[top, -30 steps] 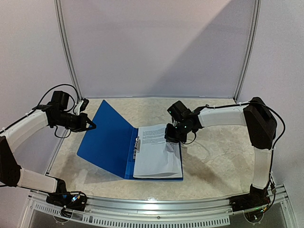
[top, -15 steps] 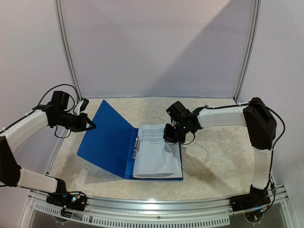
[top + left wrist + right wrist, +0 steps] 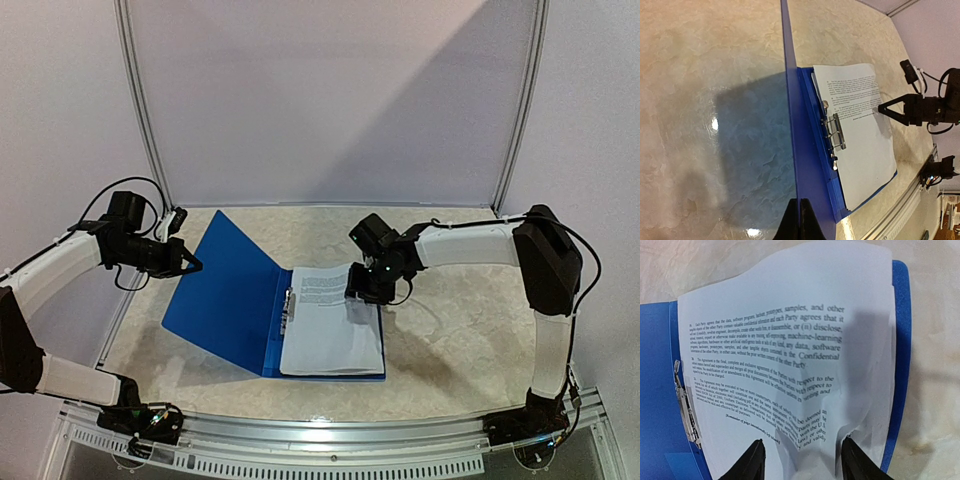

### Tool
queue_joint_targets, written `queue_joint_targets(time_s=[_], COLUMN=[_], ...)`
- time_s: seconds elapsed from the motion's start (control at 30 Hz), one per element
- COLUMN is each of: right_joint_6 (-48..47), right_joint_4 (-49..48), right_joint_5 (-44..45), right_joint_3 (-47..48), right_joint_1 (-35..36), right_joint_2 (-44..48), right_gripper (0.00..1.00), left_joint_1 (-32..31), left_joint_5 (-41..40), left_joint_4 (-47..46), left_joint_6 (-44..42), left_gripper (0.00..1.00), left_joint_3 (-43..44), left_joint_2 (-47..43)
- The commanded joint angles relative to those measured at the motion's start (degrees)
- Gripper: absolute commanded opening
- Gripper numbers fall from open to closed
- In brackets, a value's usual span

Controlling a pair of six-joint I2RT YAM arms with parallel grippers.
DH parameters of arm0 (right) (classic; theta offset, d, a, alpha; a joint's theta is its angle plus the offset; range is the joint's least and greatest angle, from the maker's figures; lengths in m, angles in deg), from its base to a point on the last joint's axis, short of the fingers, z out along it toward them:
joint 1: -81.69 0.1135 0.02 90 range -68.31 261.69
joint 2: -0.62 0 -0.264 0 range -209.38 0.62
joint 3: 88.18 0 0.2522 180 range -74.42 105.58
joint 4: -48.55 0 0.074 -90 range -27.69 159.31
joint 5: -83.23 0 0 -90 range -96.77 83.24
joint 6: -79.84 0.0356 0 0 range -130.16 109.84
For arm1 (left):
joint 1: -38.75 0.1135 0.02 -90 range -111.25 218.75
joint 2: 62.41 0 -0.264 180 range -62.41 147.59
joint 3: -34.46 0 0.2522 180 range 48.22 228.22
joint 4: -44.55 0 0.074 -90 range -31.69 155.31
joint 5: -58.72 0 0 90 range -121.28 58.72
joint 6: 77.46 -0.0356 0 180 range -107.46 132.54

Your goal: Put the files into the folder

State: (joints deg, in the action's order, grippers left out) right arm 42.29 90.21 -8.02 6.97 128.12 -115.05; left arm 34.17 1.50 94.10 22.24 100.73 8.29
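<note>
1 folder (image 3: pixel 225 295) open, L claw (image 3: pixel 192 265) clamped on it; 1 files (image 3: pixel 330 335) stack inside, R claw (image 3: pixel 802 459) apart.

Left fingers (image 3: pixel 789 229) pinch the raised folder (image 3: pixel 812 165) cover's edge; the files (image 3: pixel 860 135) lie inside beside the clip (image 3: pixel 836 131).

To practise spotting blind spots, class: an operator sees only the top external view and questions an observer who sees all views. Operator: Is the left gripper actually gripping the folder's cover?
Observer: Yes. The left wrist view shows the left gripper shut on the edge of the folder cover, which is raised off the table.
Operator: And the right gripper?
Observer: The right wrist view shows the right gripper open, its fingers apart over the buckled right side of the files.
</note>
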Motion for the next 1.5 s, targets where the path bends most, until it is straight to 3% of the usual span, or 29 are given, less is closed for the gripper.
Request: queue_joint_targets(time_s=[0.0, 0.2, 0.33, 0.4, 0.5, 0.57, 0.6, 1.07, 1.47], right_joint_6=[-1.99, -6.67, -9.65, -11.18, -12.41, -12.52, -12.54, -11.44, -15.02], right_joint_4=[4.46, 11.35, 15.66, 14.17, 13.21, 13.73, 13.79, 11.65, 16.22], right_joint_5=[4.84, 8.5, 12.16, 10.84, 8.31, 7.61, 7.09, 3.16, 6.33], right_joint_3=[2.28, 7.66, 11.22, 11.05, 11.26, 11.67, 11.58, 8.64, 14.12], right_joint_1=[0.44, 0.47, 0.49, 0.43, 0.45, 0.45, 0.49, 0.47, 0.45], right_joint_2=[2.7, 2.81, 2.72, 3.07, 1.85, 0.33, -0.3, -9.03, -6.41], right_gripper=[0.56, 0.64, 0.62, 0.5, 0.15, 0.02, 0.0, 0.0, 0.0], left_joint_1=[0.62, 0.63, 0.66, 0.67, 0.62, 0.66, 0.63, 0.62, 0.67], left_joint_5=[0.45, 0.46, 0.42, 0.45, 0.45, 0.37, 0.36, 0.45, 0.45], left_joint_4=[-0.33, -0.36, -0.22, -0.28, -0.37, -0.19, -0.18, -0.18, -0.15], left_joint_6=[-0.38, -0.37, -0.37, -0.38, -0.24, -0.32, -0.36, -0.34, -0.37], left_gripper=[0.0, 0.0, 0.0, 0.0, 0.0, 0.0, 0.0, 0.0, 0.0], left_joint_3=[-0.74, -0.71, -0.7, -0.73, -0.65, -0.66, -0.66, -0.64, -0.66], left_joint_2=[-1.44, -1.42, -1.44, -1.44, -1.38, -1.5, -1.48, -1.43, -1.42])
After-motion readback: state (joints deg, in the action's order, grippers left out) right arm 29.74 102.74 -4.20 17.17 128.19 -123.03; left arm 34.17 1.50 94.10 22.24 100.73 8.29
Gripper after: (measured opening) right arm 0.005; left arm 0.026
